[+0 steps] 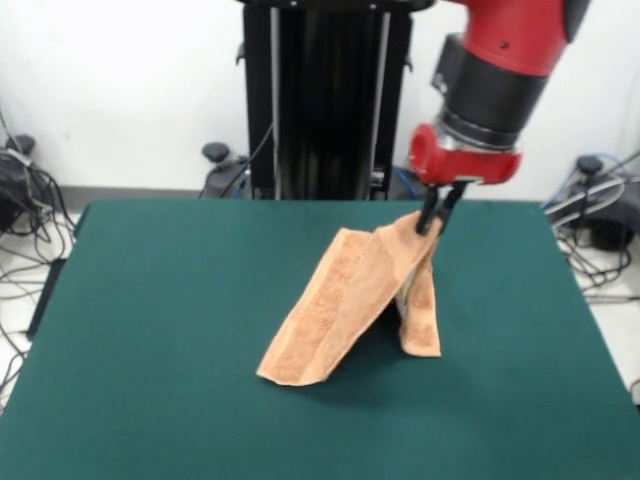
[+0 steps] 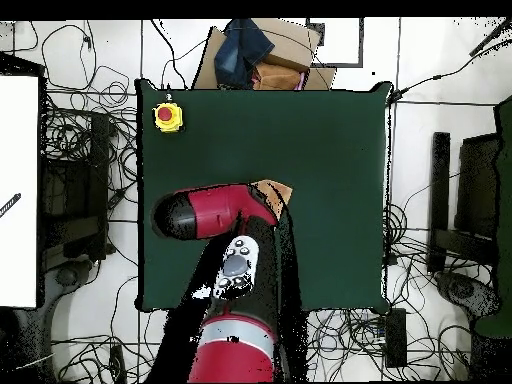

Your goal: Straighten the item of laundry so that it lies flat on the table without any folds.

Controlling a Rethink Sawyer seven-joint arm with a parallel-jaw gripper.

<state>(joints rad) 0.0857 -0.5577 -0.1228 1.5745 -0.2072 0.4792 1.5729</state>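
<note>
One corner of the towel is pinched in the closed end effector and lifted, while the rest drapes in folded panels down to the green desk, right of its middle in the front view. If the thin pinch slips, or the cloth is lowered without spreading, the folds will likely stay doubled.

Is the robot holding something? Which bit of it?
Yes. The gripper is pinching the towel by its top corner, lifting that end while the lower end rests on the green table.
</note>
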